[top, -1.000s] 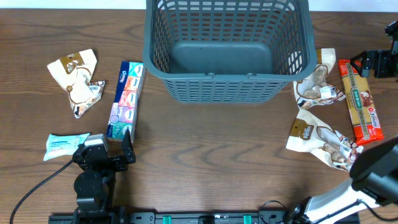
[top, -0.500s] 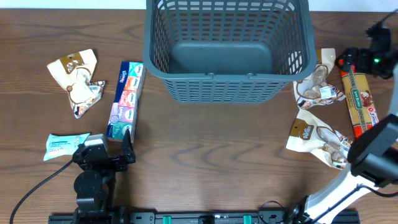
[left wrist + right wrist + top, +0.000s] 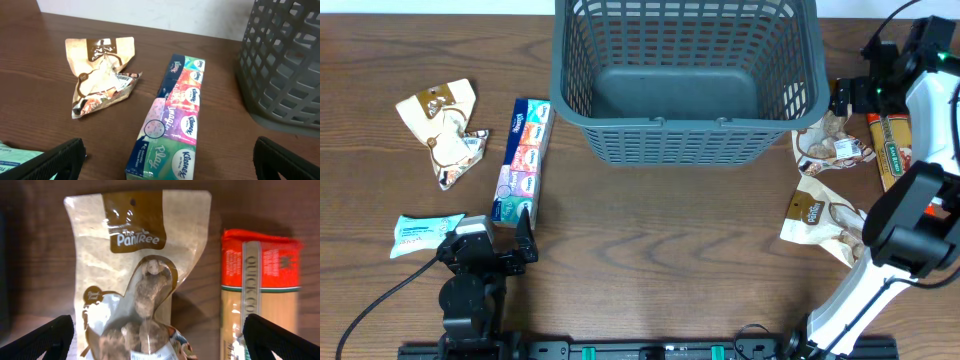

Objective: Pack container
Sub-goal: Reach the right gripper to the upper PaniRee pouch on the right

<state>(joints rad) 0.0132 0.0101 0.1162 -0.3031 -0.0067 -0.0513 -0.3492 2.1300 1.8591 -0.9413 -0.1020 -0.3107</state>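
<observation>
Because the right gripper [image 3: 160, 345] is held with its jaws wide apart above the brown snack pouch [image 3: 140, 280], only the loose film could be pinched if the descent is not centred. The pouch could then be dragged against the red-and-gold packet [image 3: 260, 290] lying just beside it, or be dropped before the container [image 3: 660, 140] is reached. The container is seen at the far middle of the table [image 3: 650, 230], empty, with the pouch near its right wall. The left gripper [image 3: 175, 160] is also held wide apart, with nothing in it, near the tissue pack [image 3: 172, 120]. The pouch is glossy, thin and wrinkled. The packet is long, narrow and stiff-looking. The tissue pack is a soft block in shiny wrap. The container is made of rigid plastic with lattice walls.
</observation>
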